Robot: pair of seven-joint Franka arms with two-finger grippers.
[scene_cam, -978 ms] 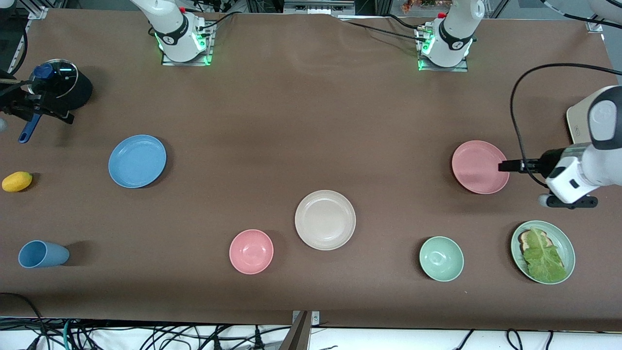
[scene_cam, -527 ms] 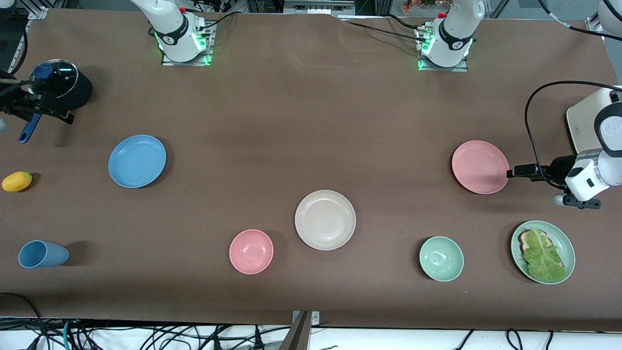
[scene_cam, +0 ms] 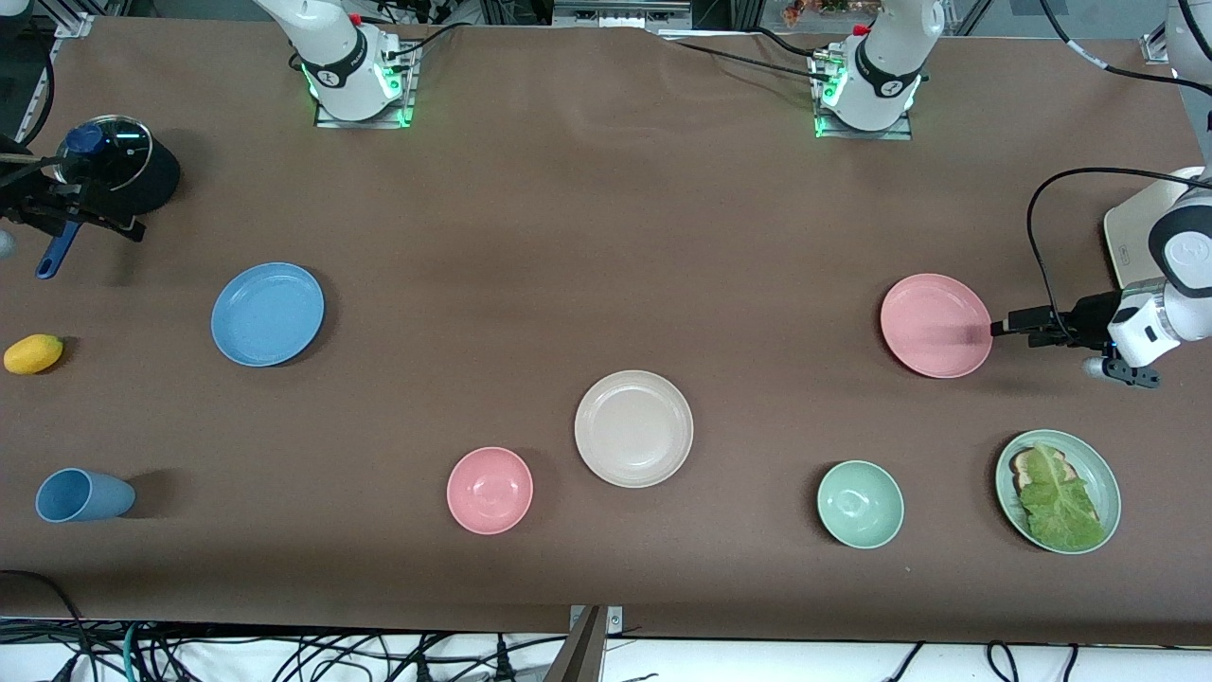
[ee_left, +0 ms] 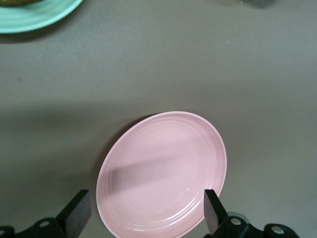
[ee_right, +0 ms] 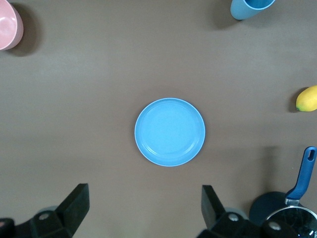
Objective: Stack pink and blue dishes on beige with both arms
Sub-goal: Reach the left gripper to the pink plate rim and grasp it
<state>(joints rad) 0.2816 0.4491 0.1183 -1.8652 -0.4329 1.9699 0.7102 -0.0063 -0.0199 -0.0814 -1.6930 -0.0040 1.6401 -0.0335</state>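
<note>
The pink plate (scene_cam: 935, 325) lies toward the left arm's end of the table, and the left wrist view shows it tilted just ahead of the fingers (ee_left: 163, 168). My left gripper (scene_cam: 1000, 328) hovers low at that plate's rim on the table-end side. It is open (ee_left: 147, 201) with nothing between its fingers. The blue plate (scene_cam: 267, 314) lies toward the right arm's end. My right gripper (ee_right: 143, 198) hangs high and open, and its view looks down on the blue plate (ee_right: 170, 131). The beige plate (scene_cam: 633, 428) sits mid-table, nearer the front camera than both.
A pink bowl (scene_cam: 490, 490) and a green bowl (scene_cam: 860, 504) flank the beige plate. A green plate with toast and lettuce (scene_cam: 1013, 497) lies near the left gripper. A cream toaster (scene_cam: 1127, 242), blue cup (scene_cam: 83, 494), lemon (scene_cam: 33, 352) and lidded pan (scene_cam: 118, 166) stand at the ends.
My left gripper has drawn back from over the pink plate to just off its rim, toward the table's end. The right arm and all dishes have not moved.
</note>
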